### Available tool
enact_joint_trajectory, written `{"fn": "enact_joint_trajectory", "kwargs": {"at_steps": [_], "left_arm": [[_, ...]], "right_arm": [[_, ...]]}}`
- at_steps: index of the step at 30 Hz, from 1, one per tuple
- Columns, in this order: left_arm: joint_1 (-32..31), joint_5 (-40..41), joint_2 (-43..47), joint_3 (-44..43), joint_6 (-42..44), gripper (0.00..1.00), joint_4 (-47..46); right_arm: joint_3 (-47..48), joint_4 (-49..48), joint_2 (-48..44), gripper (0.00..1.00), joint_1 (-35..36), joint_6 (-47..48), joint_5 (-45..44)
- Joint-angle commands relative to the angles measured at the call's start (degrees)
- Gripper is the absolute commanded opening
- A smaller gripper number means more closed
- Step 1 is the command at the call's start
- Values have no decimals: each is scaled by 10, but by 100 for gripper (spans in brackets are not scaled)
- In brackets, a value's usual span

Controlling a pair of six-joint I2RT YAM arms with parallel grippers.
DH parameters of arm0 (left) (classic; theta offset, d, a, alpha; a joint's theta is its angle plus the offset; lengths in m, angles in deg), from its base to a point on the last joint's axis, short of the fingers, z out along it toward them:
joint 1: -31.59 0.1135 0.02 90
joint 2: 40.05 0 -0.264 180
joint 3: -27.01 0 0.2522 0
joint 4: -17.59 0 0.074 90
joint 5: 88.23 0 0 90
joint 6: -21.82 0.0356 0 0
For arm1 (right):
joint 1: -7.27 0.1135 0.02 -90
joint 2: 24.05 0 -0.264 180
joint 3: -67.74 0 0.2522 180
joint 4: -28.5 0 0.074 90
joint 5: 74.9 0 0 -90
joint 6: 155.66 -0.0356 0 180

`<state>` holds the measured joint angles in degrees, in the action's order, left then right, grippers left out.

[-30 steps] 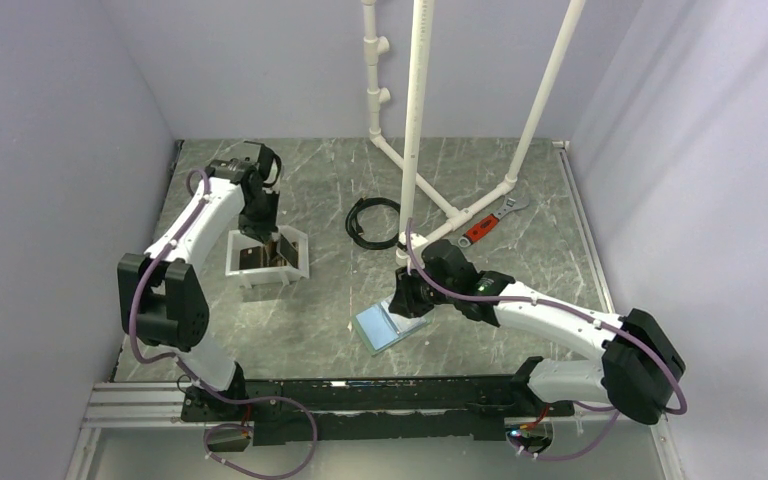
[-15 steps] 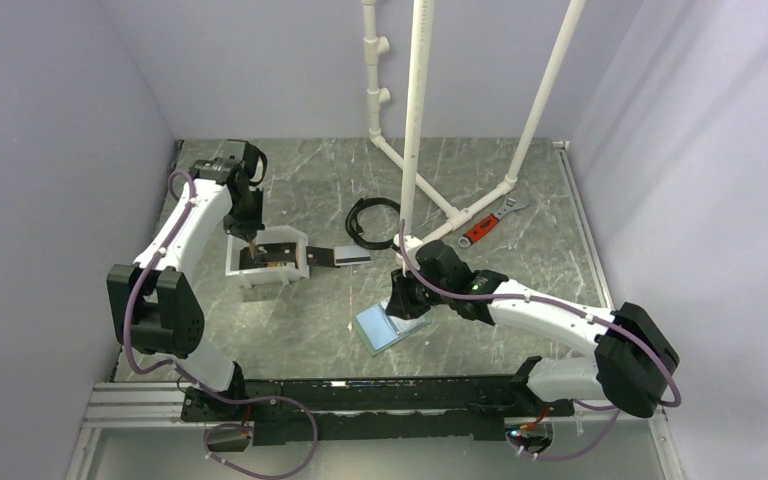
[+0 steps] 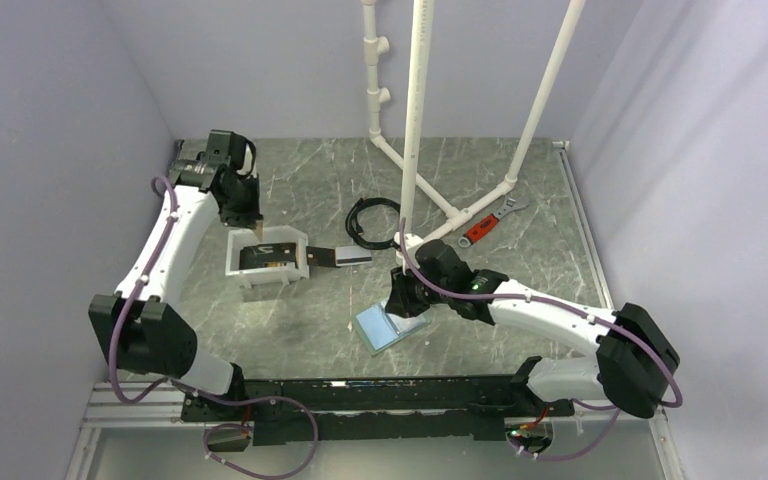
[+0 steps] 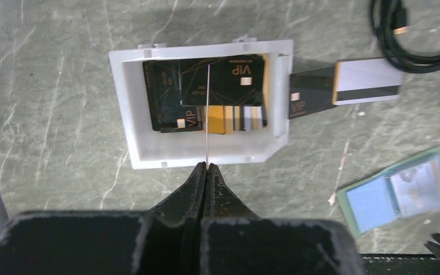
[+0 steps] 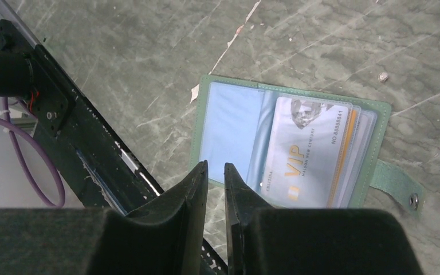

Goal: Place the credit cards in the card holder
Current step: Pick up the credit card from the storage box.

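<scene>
The card holder [image 3: 385, 325] lies open on the table, light blue inside, with a pale VIP card in its right pocket [image 5: 306, 152]; it also shows in the left wrist view [image 4: 392, 192]. My right gripper [image 3: 401, 300] hovers at its near edge [image 5: 216, 166], jaws a narrow gap apart with nothing between them. My left gripper [image 3: 251, 222] is shut [image 4: 206, 167] on a thin credit card seen edge-on [image 4: 206, 114], above the white tray [image 4: 123, 109]. Several dark and tan cards [image 4: 229, 74] lie in the tray. One dark and one silver card [image 4: 344, 83] lie on the table right of it.
A black coiled cable [image 3: 370, 220] lies behind the loose cards. A white pipe frame [image 3: 415, 150] stands mid-table, with a red-handled wrench [image 3: 485, 225] at its foot. The black mounting rail [image 5: 63, 114] runs along the near edge by the card holder.
My left arm has risen above the tray, holding one card. A dark and a silver card now lie on the table right of the tray. The right arm barely moved.
</scene>
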<state>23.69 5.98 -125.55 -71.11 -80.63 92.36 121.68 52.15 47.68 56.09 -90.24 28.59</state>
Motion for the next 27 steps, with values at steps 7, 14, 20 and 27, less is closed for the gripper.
{"fn": "enact_joint_trajectory", "kwargs": {"at_steps": [7,14,20,27], "left_arm": [[2,-246,96,-4,-8,0,-43],[-4,-545,167,154,-66,0,-202],[-111,-656,150,252,-70,0,-263],[-225,-691,96,289,-63,0,-316]], "right_arm": [[16,6,-56,31,-37,-6,14],[-15,-10,-116,52,-88,-26,82],[-61,-83,-155,75,-139,-55,251],[-69,-118,-151,81,-143,-64,360]]}}
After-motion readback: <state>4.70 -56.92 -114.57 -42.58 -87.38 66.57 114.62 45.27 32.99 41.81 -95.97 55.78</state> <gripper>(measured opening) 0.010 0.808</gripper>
